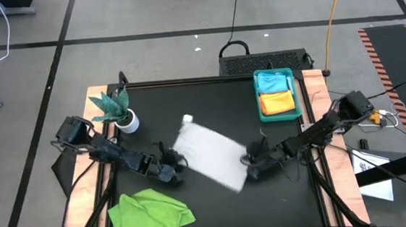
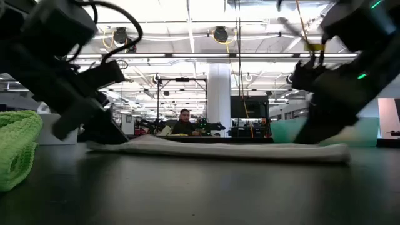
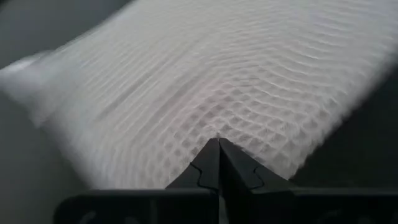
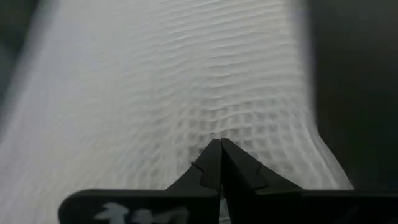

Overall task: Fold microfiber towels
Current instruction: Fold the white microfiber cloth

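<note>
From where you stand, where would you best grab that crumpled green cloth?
Probably at a loose corner of the green cloth. It lies bunched in soft folds near the table's front edge on the left arm's side, so the left pincer, nearest, could come down from above and pinch an outer edge.

One camera looks straight down on the whole table (image 1: pixel 217 199), another sits at its surface looking level into the room, and each wrist camera looks close along its shut fingers at the white towel (image 1: pixel 210 155) all four views share.
</note>
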You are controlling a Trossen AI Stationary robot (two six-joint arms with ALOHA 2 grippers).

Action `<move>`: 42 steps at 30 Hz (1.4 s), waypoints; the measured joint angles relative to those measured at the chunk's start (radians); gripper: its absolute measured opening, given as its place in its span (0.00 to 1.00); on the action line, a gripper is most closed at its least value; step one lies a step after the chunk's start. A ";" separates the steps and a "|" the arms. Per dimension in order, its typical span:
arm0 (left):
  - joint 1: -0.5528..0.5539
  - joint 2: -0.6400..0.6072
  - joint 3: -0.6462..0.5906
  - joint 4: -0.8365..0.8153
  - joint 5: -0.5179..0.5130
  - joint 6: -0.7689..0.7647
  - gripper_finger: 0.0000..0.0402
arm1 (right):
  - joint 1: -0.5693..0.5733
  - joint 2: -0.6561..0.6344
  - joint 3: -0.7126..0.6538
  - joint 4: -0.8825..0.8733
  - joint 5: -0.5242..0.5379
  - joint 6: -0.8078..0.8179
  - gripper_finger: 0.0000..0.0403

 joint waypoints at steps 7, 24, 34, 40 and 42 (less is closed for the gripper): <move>0.010 -0.083 -0.003 -0.081 0.054 -0.018 0.02 | 0.257 0.004 0.002 0.293 -0.175 -0.051 0.00; 0.070 -0.015 -0.003 0.008 0.011 -0.053 0.02 | 0.238 0.127 0.036 0.314 -0.144 -0.054 0.00; 0.099 -0.066 0.014 0.054 -0.104 -0.003 0.02 | 0.303 0.183 0.215 0.369 -0.160 -0.402 0.00; 0.017 -0.121 0.024 0.233 -0.022 0.118 0.03 | 0.299 0.202 0.224 0.448 -0.116 -0.596 0.03; -0.021 -0.105 0.025 0.347 0.053 0.213 0.01 | 0.291 0.206 0.223 0.432 -0.116 -0.609 0.07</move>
